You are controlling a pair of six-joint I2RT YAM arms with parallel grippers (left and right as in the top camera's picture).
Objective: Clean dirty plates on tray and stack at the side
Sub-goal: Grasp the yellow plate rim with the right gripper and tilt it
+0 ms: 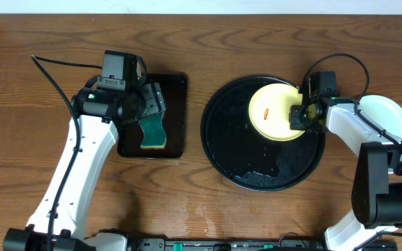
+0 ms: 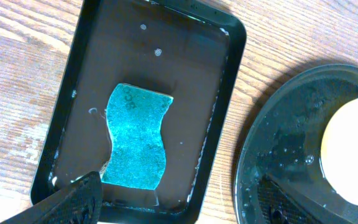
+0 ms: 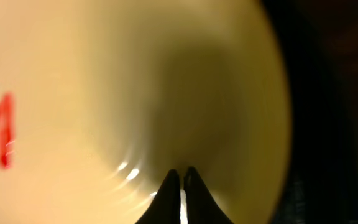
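Note:
The pale yellow plate point(image 1: 274, 111) with a red-orange smear point(image 1: 266, 113) lies on the upper right part of the round black tray point(image 1: 222, 143). My right gripper point(image 1: 301, 115) is shut over the plate's face, inside its right rim. In the right wrist view the fingers point(image 3: 181, 175) are shut over the face of the yellow plate point(image 3: 104, 87), with the smear point(image 3: 4, 130) at the left. A pale mint-green plate point(image 1: 389, 115) sits on the table right of the tray. My left gripper point(image 1: 149, 104) is open and empty over the teal sponge point(image 2: 135, 146).
The sponge point(image 1: 153, 132) lies in a wet rectangular black tray point(image 1: 178, 143), also in the left wrist view point(image 2: 229, 93), left of the round tray point(image 2: 278, 155). Water drops lie on the round tray. Black cables run by both arms.

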